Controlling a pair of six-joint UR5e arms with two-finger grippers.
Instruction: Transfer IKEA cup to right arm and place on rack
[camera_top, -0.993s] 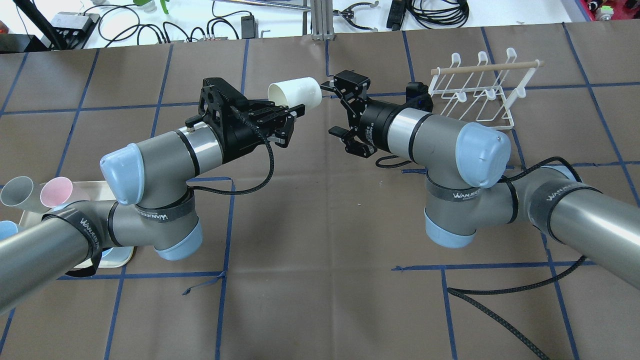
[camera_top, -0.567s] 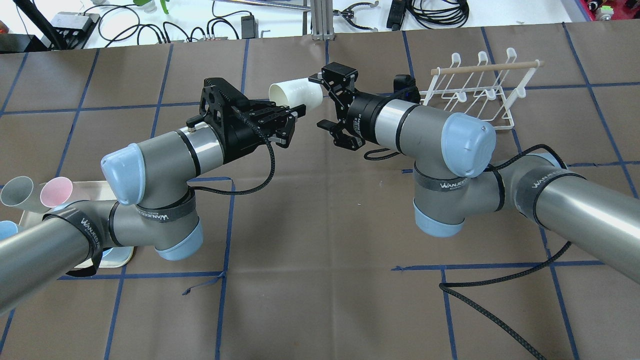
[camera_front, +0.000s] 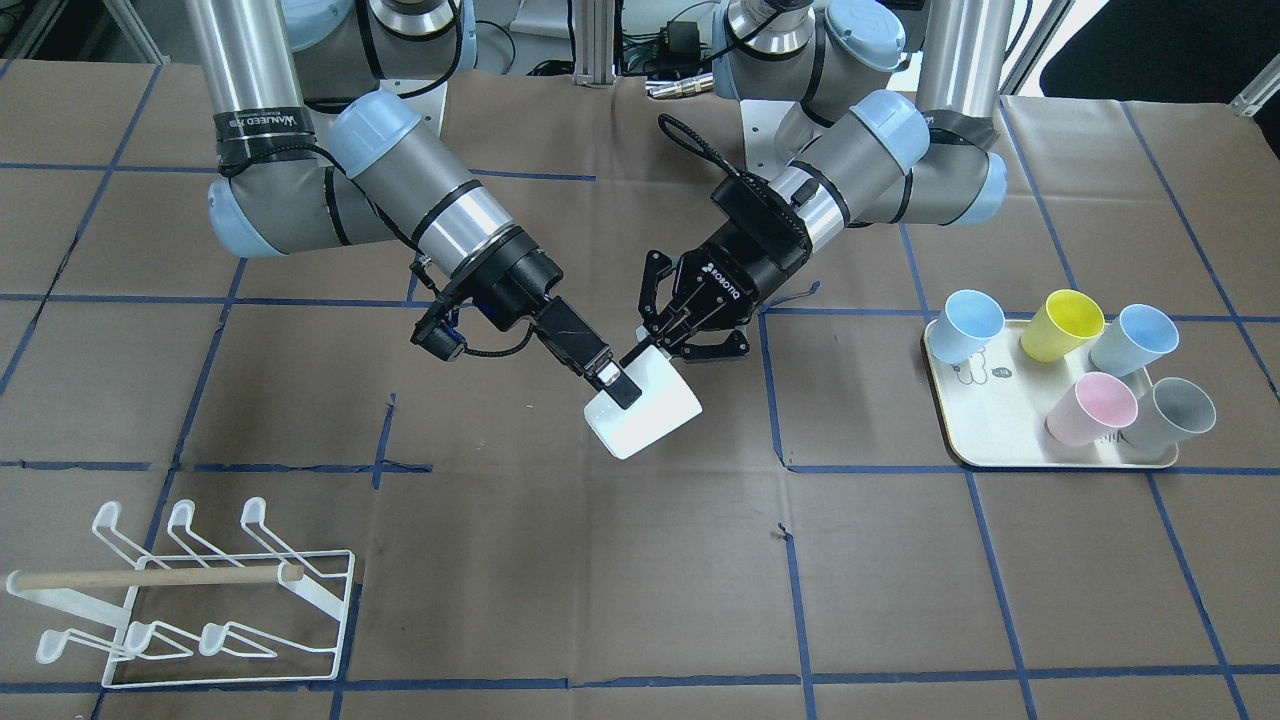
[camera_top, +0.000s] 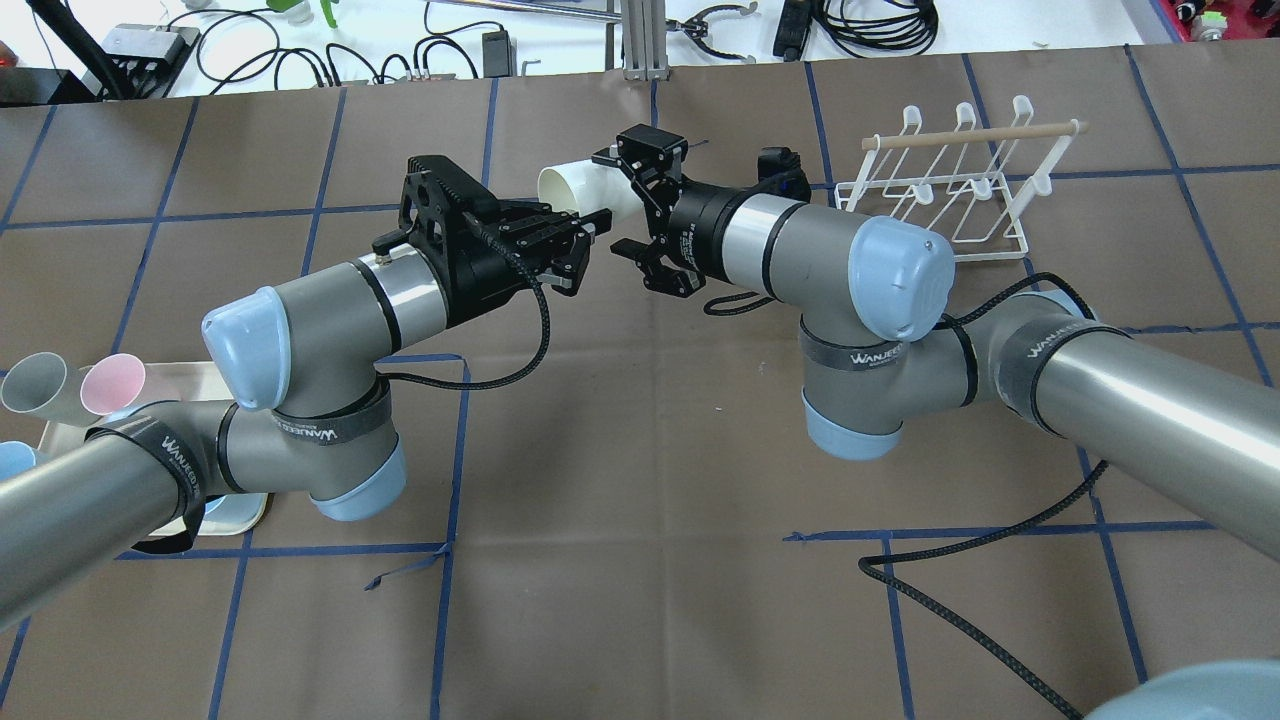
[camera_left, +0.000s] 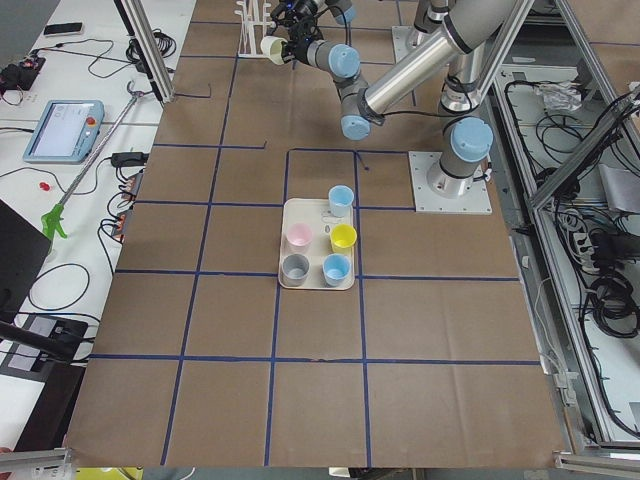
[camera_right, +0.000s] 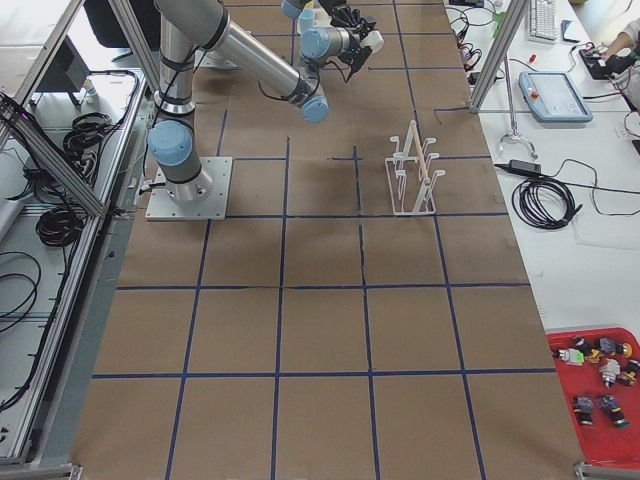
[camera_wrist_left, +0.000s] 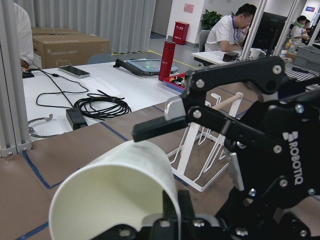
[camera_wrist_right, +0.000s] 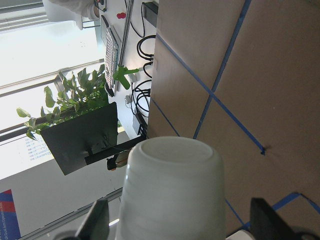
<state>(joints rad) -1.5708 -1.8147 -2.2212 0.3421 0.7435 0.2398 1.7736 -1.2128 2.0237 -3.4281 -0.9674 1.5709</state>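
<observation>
Nearest the overhead camera, the cream tray (camera_front: 1000, 430) of spare coloured cups sits beside the left arm, out of play. At mid-table the handover reaches its hinge. The left gripper (camera_top: 595, 222) keeps its fingers pinched on the wall of the white IKEA cup (camera_top: 580, 188) at the rim, holding it on its side above the table. The right arm (camera_top: 890, 270) has pushed in over the last second. The right gripper (camera_top: 617, 200), which stood clear of the cup's closed end, now straddles it with jaws spread wide. Its wrist camera shows the cup's base sitting between the two fingers. Nothing is squeezed yet, so the cup remains the left arm's. Closing looks like the next call, then the left's release. Beyond, the white wire rack (camera_top: 975, 134) stands on the table, carrying no cup.
</observation>
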